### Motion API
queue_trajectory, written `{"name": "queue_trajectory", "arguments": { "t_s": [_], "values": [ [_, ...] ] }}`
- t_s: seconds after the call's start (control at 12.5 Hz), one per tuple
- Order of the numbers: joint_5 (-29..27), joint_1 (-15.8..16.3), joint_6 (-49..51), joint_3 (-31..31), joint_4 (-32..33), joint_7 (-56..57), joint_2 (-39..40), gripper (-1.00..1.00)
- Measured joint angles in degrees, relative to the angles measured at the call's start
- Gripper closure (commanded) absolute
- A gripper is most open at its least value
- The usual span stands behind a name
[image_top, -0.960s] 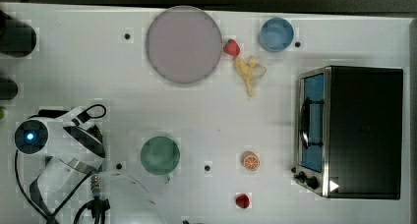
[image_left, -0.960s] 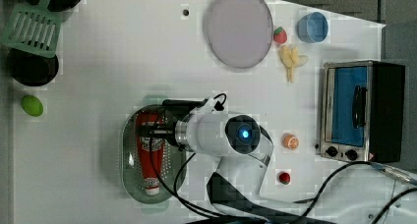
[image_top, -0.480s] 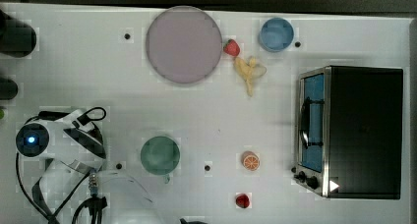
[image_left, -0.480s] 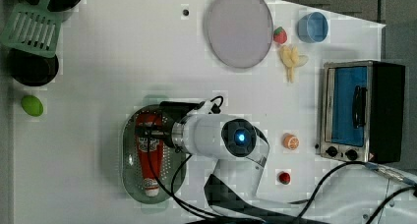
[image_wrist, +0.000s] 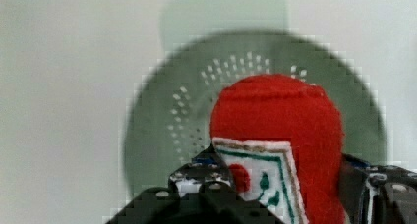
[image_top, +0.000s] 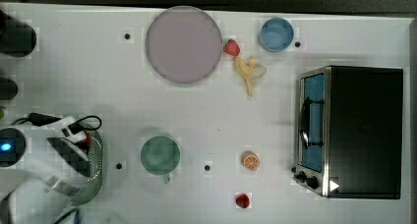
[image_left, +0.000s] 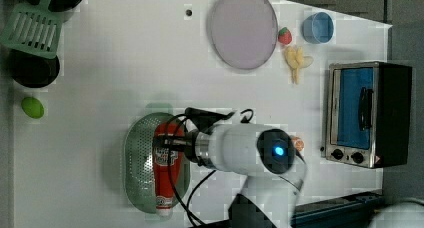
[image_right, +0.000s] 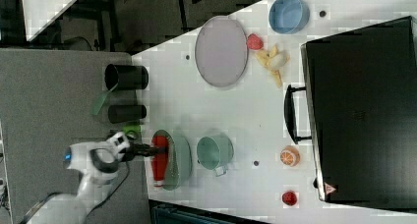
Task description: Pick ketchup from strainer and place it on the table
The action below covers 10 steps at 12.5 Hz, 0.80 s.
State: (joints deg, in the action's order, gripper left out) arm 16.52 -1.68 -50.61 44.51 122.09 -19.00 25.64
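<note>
The ketchup (image_left: 165,180), a red squeeze bottle with a white-and-red label, is held just above the pale green strainer (image_left: 136,163) on the white table (image_top: 196,121). My gripper (image_left: 167,143) reaches down across the bottle's upper body. In the wrist view the ketchup (image_wrist: 275,121) sits between the two dark fingers (image_wrist: 196,177), which press on both its sides, with the strainer (image_wrist: 196,101) behind it. The right view shows the ketchup (image_right: 160,165) against the strainer (image_right: 181,160) with the gripper (image_right: 147,150) on it. From the top view, the arm hides most of the strainer (image_top: 97,160).
A green mug (image_top: 160,155) stands just beside the strainer on the top view's right. Farther off are a purple plate (image_top: 183,43), a blue bowl (image_top: 276,34), a strawberry (image_top: 231,47), a banana (image_top: 249,71), an orange slice (image_top: 251,160) and a toaster oven (image_top: 354,130).
The fingers have closed from wide open onto the ketchup's sides. The arm has shifted slightly toward the top view's left. The bottle has been lifted off the strainer's bottom.
</note>
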Motion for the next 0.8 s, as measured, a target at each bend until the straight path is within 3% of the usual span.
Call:
{"name": "queue_trajectory", "arguments": {
  "t_s": [0.32,0.56,0.8],
  "values": [
    [-7.29,-3.68,6.32,3.53,-4.36,3.69,-13.07,-0.18],
    [-13.7,-6.25,16.28,4.28,-10.35,11.04,-14.06,-0.18],
    [-14.41,-10.17,23.85,2.43,-13.88,19.04,-13.18,-0.18]
  ]
}}
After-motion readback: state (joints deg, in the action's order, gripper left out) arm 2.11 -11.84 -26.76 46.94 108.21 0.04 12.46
